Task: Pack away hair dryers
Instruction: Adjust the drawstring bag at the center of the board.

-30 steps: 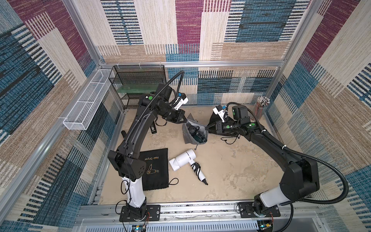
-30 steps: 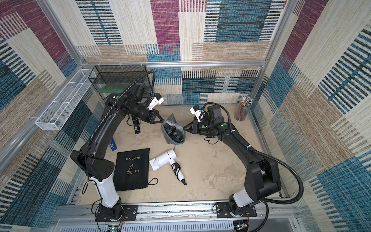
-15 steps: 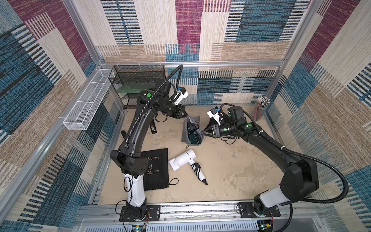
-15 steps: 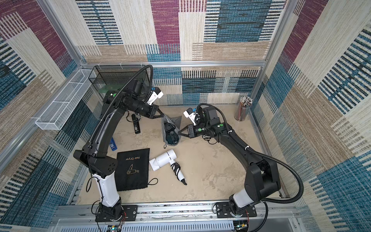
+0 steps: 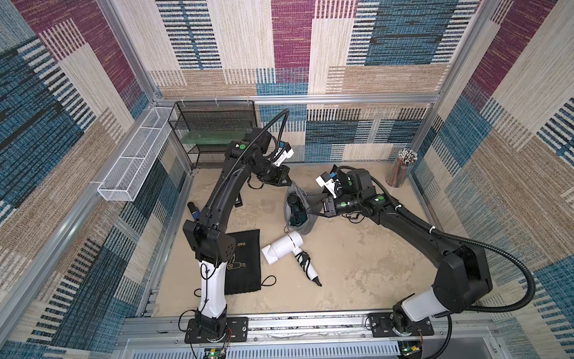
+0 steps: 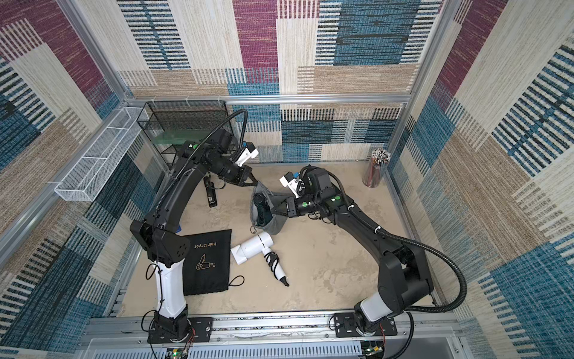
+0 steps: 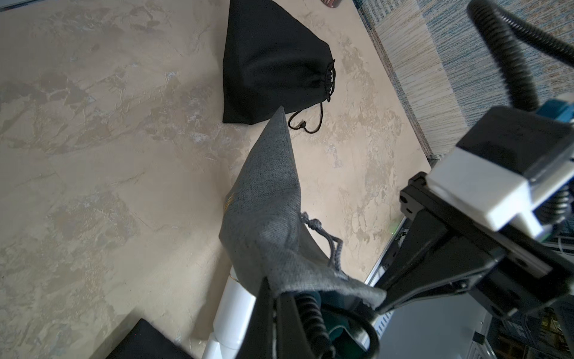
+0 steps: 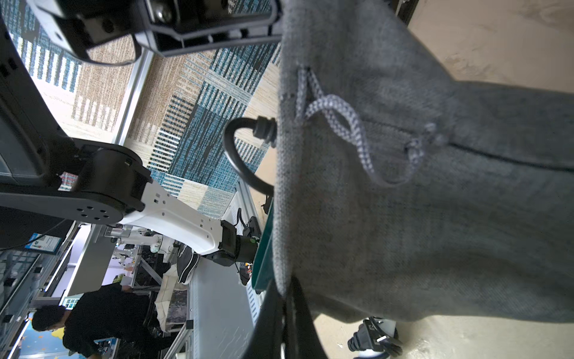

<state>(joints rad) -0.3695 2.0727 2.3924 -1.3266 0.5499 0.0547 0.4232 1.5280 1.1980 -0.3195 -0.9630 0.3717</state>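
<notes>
Saw a white hair dryer (image 5: pixel 281 248) lying on its side on the tan table (image 5: pixel 357 264), fat barrel pointing one way, handle angled off the other, black cord bundled round the handle and plug at its tip. Saw a dark teal hair dryer (image 5: pixel 295 214) sitting inside the open-mouthed grey pouch (image 5: pixel 306 228) just beyond the white one, with a loop of black cord showing at the rim.

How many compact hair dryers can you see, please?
2: a white plastic hair dryer lying on the beige table, and a dark teal hair dryer inside the grey fabric pouch. More may be hidden.
</notes>
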